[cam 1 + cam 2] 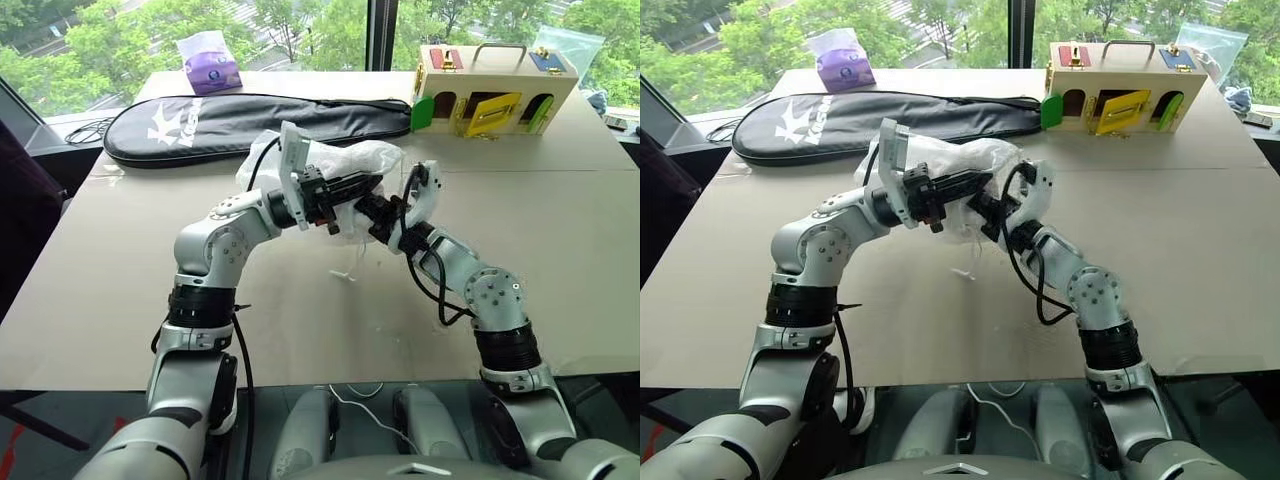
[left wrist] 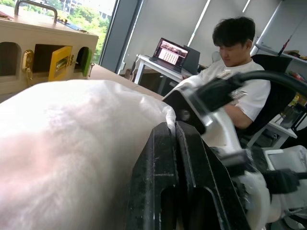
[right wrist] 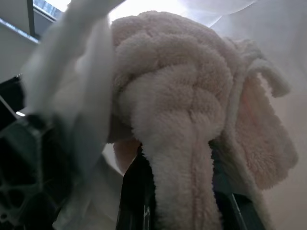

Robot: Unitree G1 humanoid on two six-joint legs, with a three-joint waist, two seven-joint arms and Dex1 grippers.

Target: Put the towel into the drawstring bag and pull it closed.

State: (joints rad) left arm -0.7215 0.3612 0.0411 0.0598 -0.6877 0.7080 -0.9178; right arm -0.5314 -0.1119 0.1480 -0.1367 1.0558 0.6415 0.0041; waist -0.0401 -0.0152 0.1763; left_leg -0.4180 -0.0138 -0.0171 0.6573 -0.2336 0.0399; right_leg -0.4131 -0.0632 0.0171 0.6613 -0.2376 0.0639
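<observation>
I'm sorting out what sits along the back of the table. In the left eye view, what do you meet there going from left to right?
Black cable → black racket case with the purple tissue packet behind it → wooden box with little coloured doors → clear plastic bag.

- The long black racket case (image 1: pixel 250 125) at the far side of the table carried a large white "K" logo followed by white brand lettering near its left end; the letters after the "K" were too small to read for certain.
- The purple tissue packet (image 1: pixel 211 67) behind the case bore a small printed label, too small to read.
- The laptop screen (image 2: pixel 169 51) in the left wrist view showed a grid of pictures; no words were readable.
</observation>
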